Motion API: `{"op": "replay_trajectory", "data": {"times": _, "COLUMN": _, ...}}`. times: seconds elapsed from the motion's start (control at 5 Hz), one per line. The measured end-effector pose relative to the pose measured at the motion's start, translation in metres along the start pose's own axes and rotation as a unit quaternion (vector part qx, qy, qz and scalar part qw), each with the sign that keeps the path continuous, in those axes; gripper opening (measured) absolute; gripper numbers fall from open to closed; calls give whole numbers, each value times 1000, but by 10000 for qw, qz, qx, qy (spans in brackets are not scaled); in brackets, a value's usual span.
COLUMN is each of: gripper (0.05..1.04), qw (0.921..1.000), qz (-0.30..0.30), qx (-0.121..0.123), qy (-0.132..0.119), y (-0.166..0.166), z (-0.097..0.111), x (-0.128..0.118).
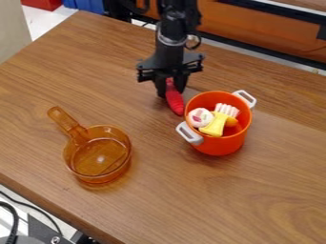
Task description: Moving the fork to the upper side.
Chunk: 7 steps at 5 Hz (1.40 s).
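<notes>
We had the pincer (169, 90) closed on the upper end of the red piece we took for the fork (174, 101), just beside the orange pot (219, 147), on the upper half of the tabletop (191, 205). The grasp looked done; we judged that placing it farther up and letting go remained.

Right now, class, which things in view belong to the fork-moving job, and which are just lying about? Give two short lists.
In the job:
- tool
- red item at the tool, probably the fork

Just lying about:
- see-through amber pan
- orange pot
- yellow toy piece inside the pot
</notes>
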State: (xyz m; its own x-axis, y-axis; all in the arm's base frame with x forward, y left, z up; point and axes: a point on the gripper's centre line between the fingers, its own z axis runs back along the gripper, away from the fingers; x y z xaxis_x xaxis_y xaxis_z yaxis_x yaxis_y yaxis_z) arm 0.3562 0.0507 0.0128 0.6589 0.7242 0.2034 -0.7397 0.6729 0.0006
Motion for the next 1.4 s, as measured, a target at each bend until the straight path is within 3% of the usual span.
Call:
{"op": "replay_trajectory", "data": {"times": 0.2, "gripper": 412, "qw": 9999, "qz": 153, "qx": -21, "qy": 67, "y": 3, "z": -1, "x": 1}}
{"op": "replay_trajectory", "data": {"times": 0.6, "gripper": 941, "qw": 9990, "qz": 255, "qx": 12, "qy": 361, "y": 10, "z": 7, "x": 9}}
{"op": "replay_trajectory", "data": {"times": 0.8, "gripper": 998, "qw": 9985, "qz": 209, "qx": -72, "qy": 492, "y": 14, "z": 23, "x": 9}}
{"op": "replay_trajectory", "data": {"times": 1.0, "gripper": 997, "qw": 9994, "qz": -37, "qx": -119, "qy": 326, "y": 23, "z": 41, "x": 14}}
{"op": "replay_trajectory", "data": {"times": 1.2, "gripper": 997, "qw": 9973, "qz": -659, "qx": -178, "qy": 262, "y": 54, "z": 41, "x": 10}}
{"op": "replay_trajectory", "data": {"times": 1.4, "gripper": 997, "qw": 9893, "qz": -1444, "qx": -208, "qy": 5, "y": 96, "z": 48, "x": 13}}
